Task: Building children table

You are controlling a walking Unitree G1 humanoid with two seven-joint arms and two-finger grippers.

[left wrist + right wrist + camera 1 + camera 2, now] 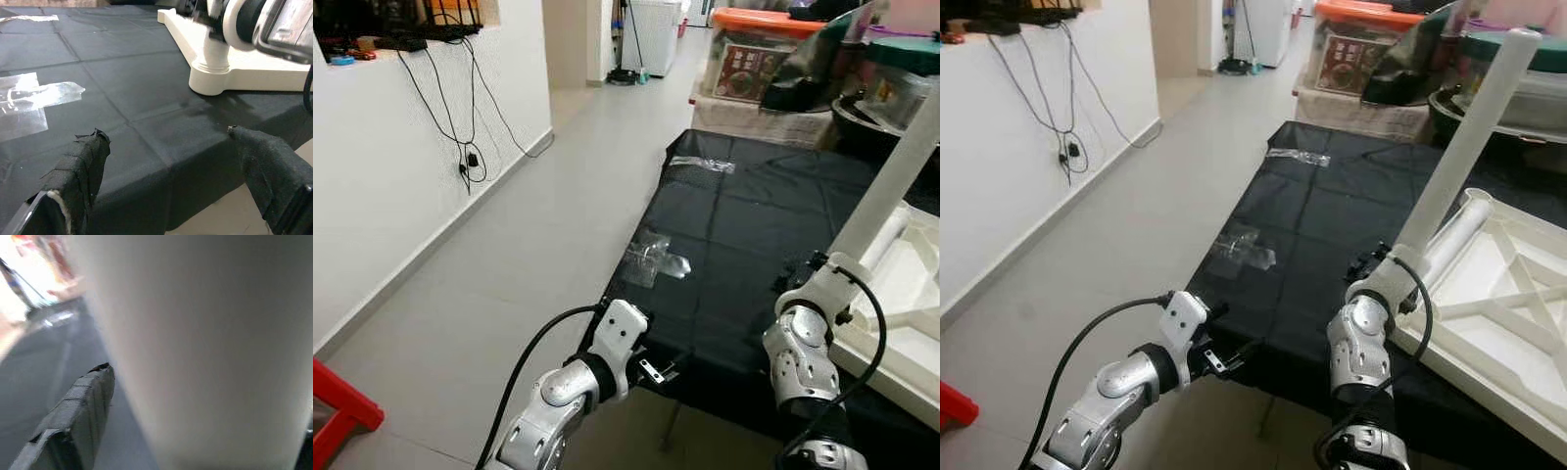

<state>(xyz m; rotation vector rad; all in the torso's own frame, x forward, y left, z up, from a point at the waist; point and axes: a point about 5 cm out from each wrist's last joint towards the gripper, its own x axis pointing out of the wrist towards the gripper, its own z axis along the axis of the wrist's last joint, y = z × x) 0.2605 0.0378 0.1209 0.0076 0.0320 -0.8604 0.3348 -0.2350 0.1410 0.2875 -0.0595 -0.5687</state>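
A white tabletop [1513,328] lies upside down on the black-covered table [744,225], at its right side. A white round table leg [1470,147] rises tilted from the tabletop's near corner socket [210,81]. My right gripper [1380,264] is shut on the lower part of that leg; in the right wrist view the leg [205,347] sits right against one black finger [80,404]. My left gripper [166,134] hovers open at the table's near edge, left of the tabletop, with nothing between its fingers [83,161].
Pieces of clear tape lie on the black cloth. Boxes and an orange-lidded bin [754,54] stand at the far end. To the left are tiled floor [509,264], a white wall with hanging cables [460,147], and a red stool [337,411].
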